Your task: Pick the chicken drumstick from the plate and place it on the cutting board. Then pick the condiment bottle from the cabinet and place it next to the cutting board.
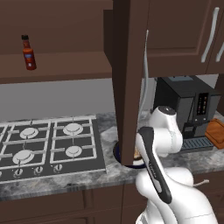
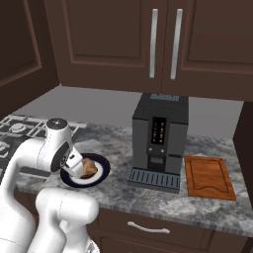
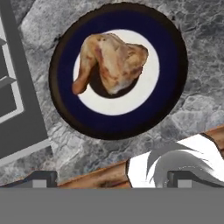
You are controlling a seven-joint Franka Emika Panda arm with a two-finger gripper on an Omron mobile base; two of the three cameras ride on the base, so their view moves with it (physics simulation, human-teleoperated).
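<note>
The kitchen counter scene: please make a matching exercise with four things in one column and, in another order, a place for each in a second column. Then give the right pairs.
Things:
1. chicken drumstick
2. condiment bottle
3. cutting board
4. coffee machine

Places:
A. flat on the counter, at the right of the coffee machine
B. upright on the shelf of the open cabinet, above the stove
C. on the plate, on the counter
D. between the plate and the cutting board, under the closed cabinet doors

Pairs: 1-C, 2-B, 3-A, 4-D
</note>
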